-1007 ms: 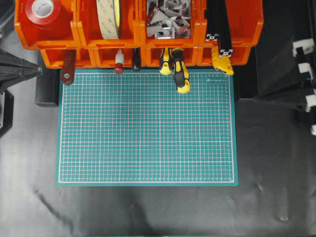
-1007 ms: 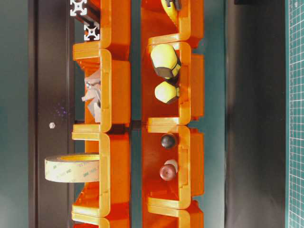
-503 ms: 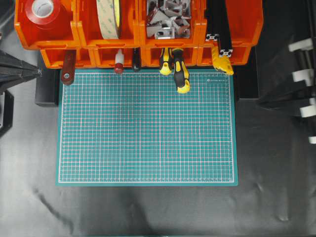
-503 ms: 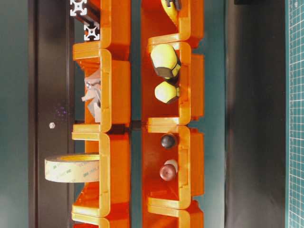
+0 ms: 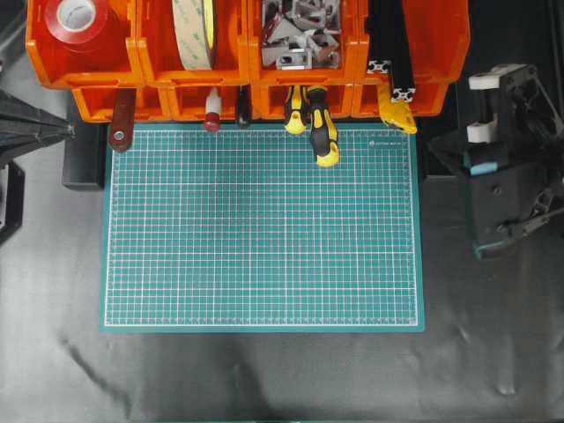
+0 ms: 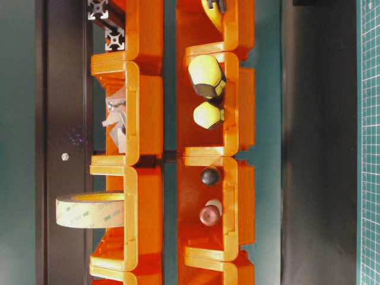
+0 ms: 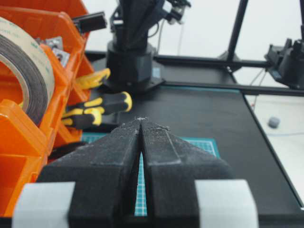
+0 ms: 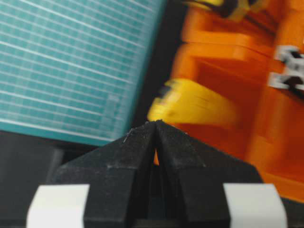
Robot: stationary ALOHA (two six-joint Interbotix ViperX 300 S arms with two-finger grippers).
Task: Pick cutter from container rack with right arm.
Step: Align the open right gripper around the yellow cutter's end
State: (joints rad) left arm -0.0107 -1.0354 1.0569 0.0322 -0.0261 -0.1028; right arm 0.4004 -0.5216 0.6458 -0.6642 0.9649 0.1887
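The orange container rack (image 5: 441, 35) runs along the far edge of the green mat. The cutter (image 5: 397, 111), slim and yellow, sticks out of the lower right bin over the mat's far right corner. It shows blurred in the right wrist view (image 8: 199, 108), just beyond the tips, and its end shows in the table-level view (image 6: 212, 6). My right gripper (image 8: 156, 122) is shut and empty, its tip (image 5: 434, 157) right of the mat and short of the cutter. At the left edge my left gripper (image 7: 141, 118) is also shut and empty.
Two yellow-and-black screwdrivers (image 5: 322, 132) jut from the bin left of the cutter. A black aluminium profile (image 5: 392, 70) lies in the bin above it. Tape rolls (image 5: 194, 31), metal brackets (image 5: 300, 35) and a red-handled tool (image 5: 121, 123) fill other bins. The green mat (image 5: 264, 229) lies in front.
The right arm has swung in from the right edge toward the rack's right end, its wrist now over the table beside the mat. The left arm and the cutter have not moved.
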